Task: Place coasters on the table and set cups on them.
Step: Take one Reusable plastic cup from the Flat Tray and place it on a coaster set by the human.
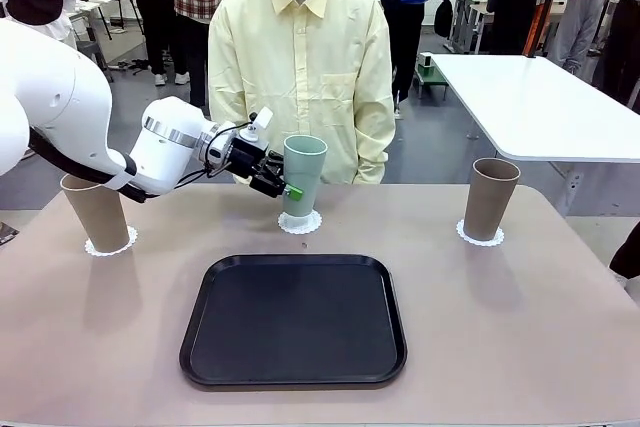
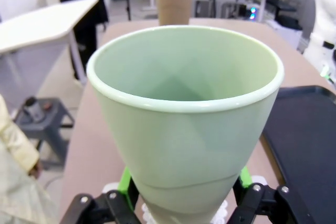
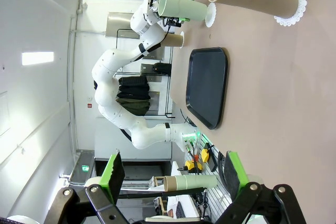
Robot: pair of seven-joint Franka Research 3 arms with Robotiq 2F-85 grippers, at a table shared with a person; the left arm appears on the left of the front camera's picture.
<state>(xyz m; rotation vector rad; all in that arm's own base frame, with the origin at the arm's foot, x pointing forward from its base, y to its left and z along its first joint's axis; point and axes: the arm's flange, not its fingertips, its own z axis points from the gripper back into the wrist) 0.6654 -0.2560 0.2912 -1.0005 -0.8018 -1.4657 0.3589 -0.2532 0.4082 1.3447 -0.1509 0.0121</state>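
L hand (image 1: 283, 186) pinches matte mint cup (image 1: 302, 175), tapered, just above lacy white coaster (image 1: 300, 223); R hand (image 3: 173, 178) gapes wide over smooth beige desk (image 1: 500, 327).

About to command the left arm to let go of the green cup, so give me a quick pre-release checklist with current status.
1. Mint-green cup upright: ok.
2. Its base on the middle coaster: not yet.
3. Left gripper shut on the cup low down: ok.
4. Brown cups already on their coasters, clear of the arm: ok.
5. Right gripper open, away from the cups: ok.
6. Cup centred on its coaster: cannot tell.
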